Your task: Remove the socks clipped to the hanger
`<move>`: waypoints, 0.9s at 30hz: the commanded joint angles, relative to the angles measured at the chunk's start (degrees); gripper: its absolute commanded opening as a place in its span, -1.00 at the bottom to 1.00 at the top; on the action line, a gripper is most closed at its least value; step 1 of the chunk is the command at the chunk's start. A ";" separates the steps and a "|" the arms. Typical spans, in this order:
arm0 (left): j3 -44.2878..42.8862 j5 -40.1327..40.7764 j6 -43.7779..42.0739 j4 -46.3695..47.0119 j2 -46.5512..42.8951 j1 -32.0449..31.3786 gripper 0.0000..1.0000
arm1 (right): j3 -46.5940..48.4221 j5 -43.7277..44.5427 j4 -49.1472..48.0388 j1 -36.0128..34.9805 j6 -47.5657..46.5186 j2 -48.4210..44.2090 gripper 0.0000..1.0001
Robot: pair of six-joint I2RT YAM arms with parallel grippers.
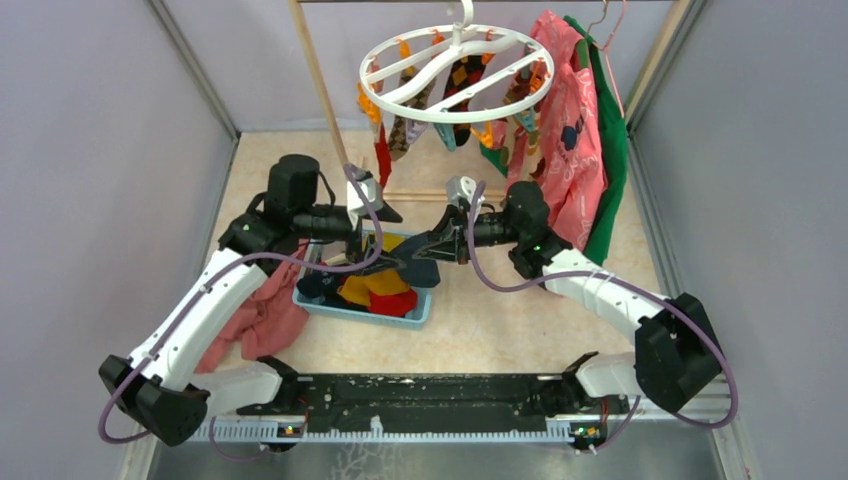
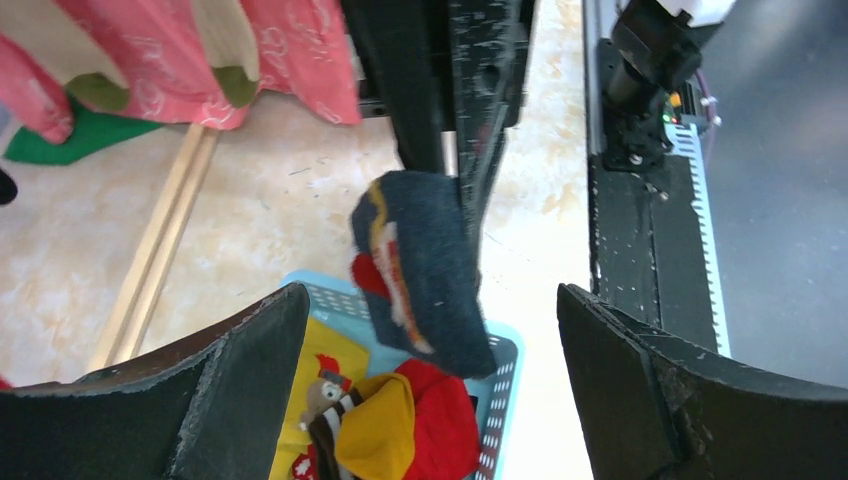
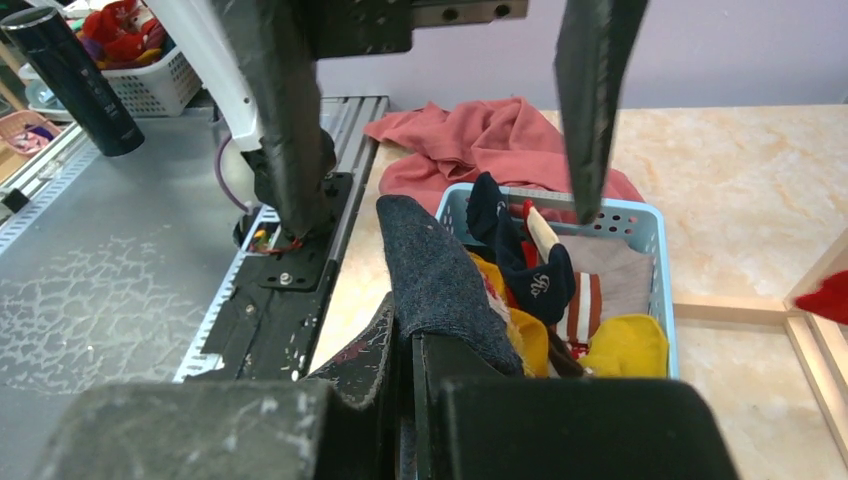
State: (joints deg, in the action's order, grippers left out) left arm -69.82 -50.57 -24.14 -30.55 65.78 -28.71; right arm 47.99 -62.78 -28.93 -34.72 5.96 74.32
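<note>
Here, the right gripper [image 3: 405,335] has its jaws pressed together on one navy sock [image 3: 432,270], whose free end stands up over the blue basket [image 3: 640,215]; the left gripper [image 2: 430,310] faces it with jaws spread wide, one finger on either side of that sock and apart from it; the two arms reach forward and fold inward, wrists meeting above the basket; the one basket holds several loose socks [image 3: 620,350], yellow, red, navy and striped; one hanger [image 1: 445,116] hangs behind, with clipped socks [image 1: 400,130] beneath it, too overlapped to count; one pinkish-red cloth heap [image 1: 262,315] lies left of the basket.
</note>
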 commanded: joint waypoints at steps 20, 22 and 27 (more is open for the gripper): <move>1.84 8.59 -9.18 -1.68 3.99 -7.01 -0.14 | -0.97 0.47 -4.07 -0.13 -0.86 -2.65 -1.00; 0.90 8.77 -9.08 -2.39 4.86 -7.07 -0.34 | -0.95 0.68 -3.67 -0.13 -1.26 -2.84 -1.00; 0.20 9.92 -10.36 -4.06 4.70 -7.11 -0.80 | -1.31 1.39 -3.56 0.54 -1.67 -3.80 -0.85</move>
State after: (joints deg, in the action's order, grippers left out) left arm -67.68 -41.52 -32.95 -33.19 70.50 -35.55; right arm 47.11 -61.25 -30.41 -34.68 5.56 73.38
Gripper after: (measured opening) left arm 0.175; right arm 0.021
